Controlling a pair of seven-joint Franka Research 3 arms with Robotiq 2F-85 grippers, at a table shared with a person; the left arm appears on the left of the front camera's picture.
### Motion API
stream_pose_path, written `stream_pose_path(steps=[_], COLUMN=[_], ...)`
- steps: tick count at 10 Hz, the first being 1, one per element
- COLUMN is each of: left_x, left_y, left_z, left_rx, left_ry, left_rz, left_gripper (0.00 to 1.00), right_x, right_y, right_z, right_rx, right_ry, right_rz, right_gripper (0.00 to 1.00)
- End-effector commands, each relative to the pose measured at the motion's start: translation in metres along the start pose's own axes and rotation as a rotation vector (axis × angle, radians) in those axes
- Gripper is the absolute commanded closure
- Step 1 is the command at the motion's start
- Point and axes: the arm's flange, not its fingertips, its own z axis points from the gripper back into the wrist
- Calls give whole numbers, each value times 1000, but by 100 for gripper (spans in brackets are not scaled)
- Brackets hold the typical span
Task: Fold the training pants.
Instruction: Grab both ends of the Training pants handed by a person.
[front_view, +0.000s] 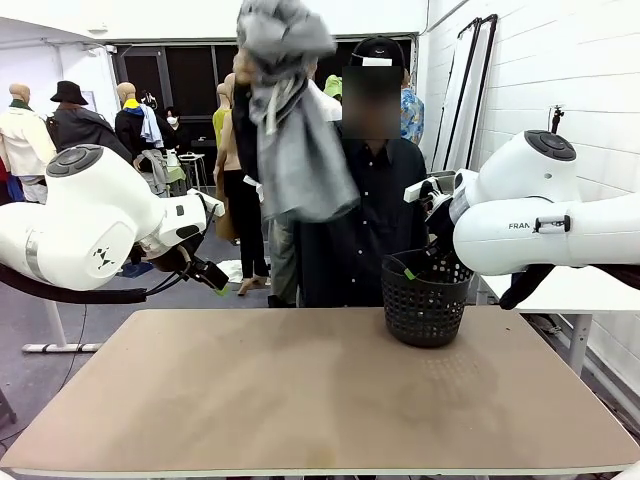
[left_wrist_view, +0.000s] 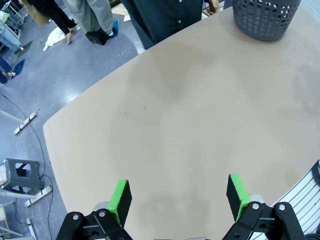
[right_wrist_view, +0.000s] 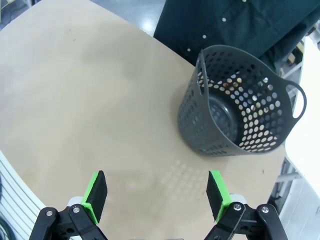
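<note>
Two released claws, the left claw (left_wrist_view: 177, 194) and right claw (right_wrist_view: 157, 194), face the bench (front_view: 300, 400); training pants (front_view: 300, 150) dangle bunched above its far edge, a black basket (front_view: 425, 300) near its far-right corner.

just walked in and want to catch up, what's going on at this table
A person in a dark shirt at the far side holds the light-grey soft-fabric training pants bunched up in the air. The black mesh basket stands on the tan table and looks empty. The left gripper and right gripper both hang open above the tabletop, holding nothing. Folding has not begun.
</note>
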Motion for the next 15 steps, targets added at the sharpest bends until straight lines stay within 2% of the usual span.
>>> stream_pose_path(steps=[1,15], left_x=[0,0], left_y=[1,1], left_z=[0,0], left_rx=[-3,-3], left_ry=[0,0], left_rz=[-7,-7], left_gripper=[0,0], right_x=[0,0], right_y=[0,0], right_z=[0,0], right_rx=[2,2], right_ry=[-1,-1], right_rz=[0,0], right_gripper=[0,0])
